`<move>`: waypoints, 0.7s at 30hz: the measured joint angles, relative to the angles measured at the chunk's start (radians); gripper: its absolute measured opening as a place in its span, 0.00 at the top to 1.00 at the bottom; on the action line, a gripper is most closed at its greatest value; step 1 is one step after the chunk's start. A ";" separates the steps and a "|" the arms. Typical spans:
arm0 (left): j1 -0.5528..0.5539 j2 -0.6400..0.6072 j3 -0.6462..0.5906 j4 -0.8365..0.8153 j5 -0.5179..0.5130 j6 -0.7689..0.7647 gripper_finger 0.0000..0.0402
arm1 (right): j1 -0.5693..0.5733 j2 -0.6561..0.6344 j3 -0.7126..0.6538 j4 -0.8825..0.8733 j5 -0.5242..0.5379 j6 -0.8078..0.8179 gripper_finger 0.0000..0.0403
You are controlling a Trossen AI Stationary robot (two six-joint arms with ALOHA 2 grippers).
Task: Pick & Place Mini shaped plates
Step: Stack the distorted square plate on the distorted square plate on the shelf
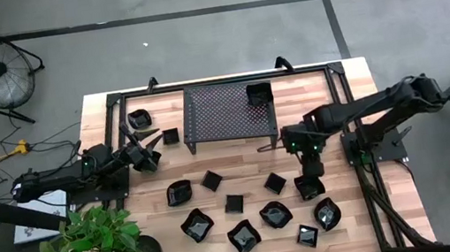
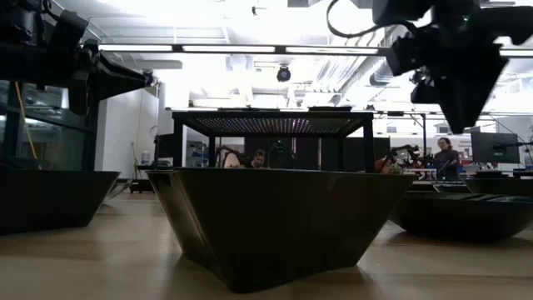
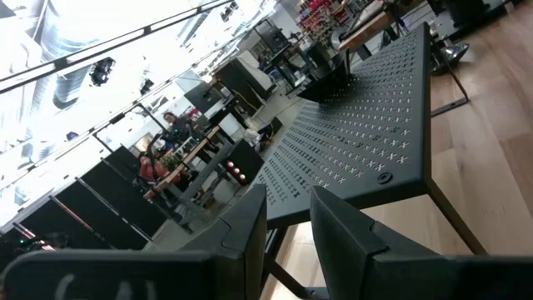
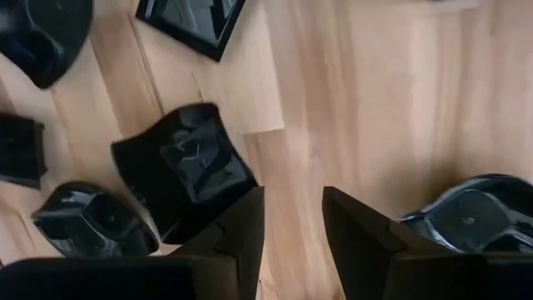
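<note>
Hovering with jaws spread and empty, the right gripper [image 1: 309, 187] hangs directly over a glossy black square mini plate [image 4: 185, 167] on the wooden desk [image 1: 373, 220]; the left gripper's [image 1: 141, 153] jaws hold a narrow gap, gripping nothing.

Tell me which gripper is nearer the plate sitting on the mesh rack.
Right, narrowly. The right gripper hovers over the floor plates, just past the rack's right front corner from the plate. The left gripper sits beyond the rack's far left edge.
</note>
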 joint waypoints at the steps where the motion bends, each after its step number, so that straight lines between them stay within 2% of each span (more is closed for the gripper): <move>1: 0.000 0.000 0.000 0.000 0.000 0.000 0.77 | 0.008 0.000 -0.011 0.010 -0.011 -0.002 0.71; 10: 0.000 0.000 0.000 0.000 0.000 0.000 0.77 | 0.130 0.000 -0.121 0.216 -0.021 -0.029 0.71; 21: 0.000 0.000 0.000 0.000 0.001 0.000 0.77 | 0.231 0.000 -0.140 0.269 0.070 0.052 0.71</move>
